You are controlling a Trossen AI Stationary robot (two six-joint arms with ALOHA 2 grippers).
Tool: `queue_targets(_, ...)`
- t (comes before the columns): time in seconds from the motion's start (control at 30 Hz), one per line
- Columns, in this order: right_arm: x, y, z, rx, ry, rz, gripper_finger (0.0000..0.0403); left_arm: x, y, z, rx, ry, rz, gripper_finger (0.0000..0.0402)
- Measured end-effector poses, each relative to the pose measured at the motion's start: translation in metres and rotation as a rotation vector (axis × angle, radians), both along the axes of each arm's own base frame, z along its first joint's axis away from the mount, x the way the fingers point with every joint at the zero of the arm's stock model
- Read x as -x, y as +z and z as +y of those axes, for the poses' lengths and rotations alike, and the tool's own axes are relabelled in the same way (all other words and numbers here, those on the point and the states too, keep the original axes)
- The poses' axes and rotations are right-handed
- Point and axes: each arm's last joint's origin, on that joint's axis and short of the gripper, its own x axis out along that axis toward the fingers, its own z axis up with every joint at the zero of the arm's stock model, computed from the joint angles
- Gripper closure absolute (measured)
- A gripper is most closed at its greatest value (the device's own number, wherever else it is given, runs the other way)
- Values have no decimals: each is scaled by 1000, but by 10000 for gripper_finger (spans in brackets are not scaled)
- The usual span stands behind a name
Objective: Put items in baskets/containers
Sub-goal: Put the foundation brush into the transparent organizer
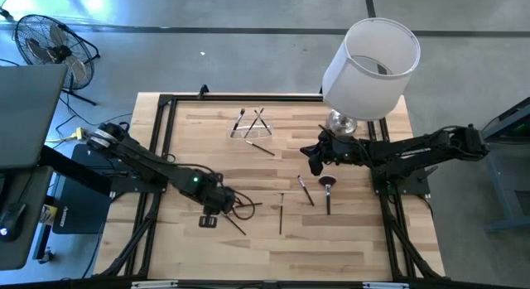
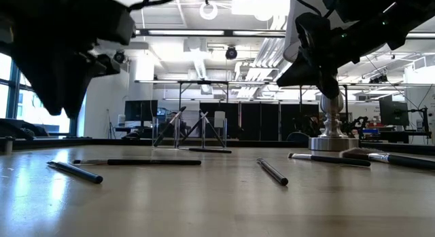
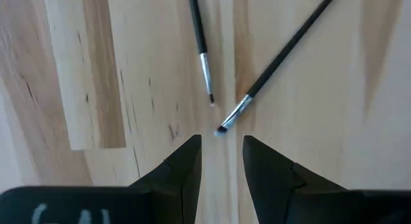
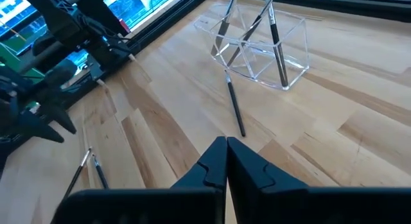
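Clearly the makeup brushes (image 1: 280, 216) lie flat and scattered across the wooden table (image 1: 348, 239), while the clear holder (image 1: 252, 125) stands toward the far side with a few brushes leaning in it and 1 more lying just beside it. Each brush looks light, stiff and pencil-thin, so it may roll or slip; the best hold seems to be across the dark handle near its middle, not on the soft bristles. The left gripper (image 3: 221, 166) hangs low over 2 silver-ferruled brushes (image 3: 270, 70), its fingers (image 3: 186, 163) parted and gripping nothing. The right gripper (image 4: 226, 161) waits above the table's middle, near the fluffy brown-headed brush (image 1: 328, 190), fingers pressed together and empty. A white lampshade (image 1: 371, 67) stands at the far right.
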Motion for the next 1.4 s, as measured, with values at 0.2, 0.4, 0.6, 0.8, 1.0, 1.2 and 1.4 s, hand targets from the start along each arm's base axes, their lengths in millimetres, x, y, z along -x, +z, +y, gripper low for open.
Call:
queue_targets(0.2, 0, 0, 0, -5, 11, 0, 400, -5, -19, -5, -30, -51, 64, 291)
queue_targets(0.4, 0, 0, 0, -5, 11, -1, 396, -10, -36, -7, -45, -89, 118, 291)
queue_targets(0.6, 0, 1, 0, -5, 11, -7, 401, -15, -50, -9, -58, -114, 147, 291)
queue_targets(0.8, 0, 0, 0, -41, -6, -18, 397, -17, -53, -10, -60, -119, 147, 291)
queue_targets(1.0, 0, 0, 0, -44, -1, -18, 399, -17, -53, -10, -78, -115, 141, 309)
queue_targets(1.2, 0, 0, 1, -48, 10, -17, 400, -17, -53, -11, -4, -101, 166, 393)
queue_targets(1.4, 0, 0, 2, -61, 41, -17, 400, -14, -51, -12, 74, -22, 208, 399)
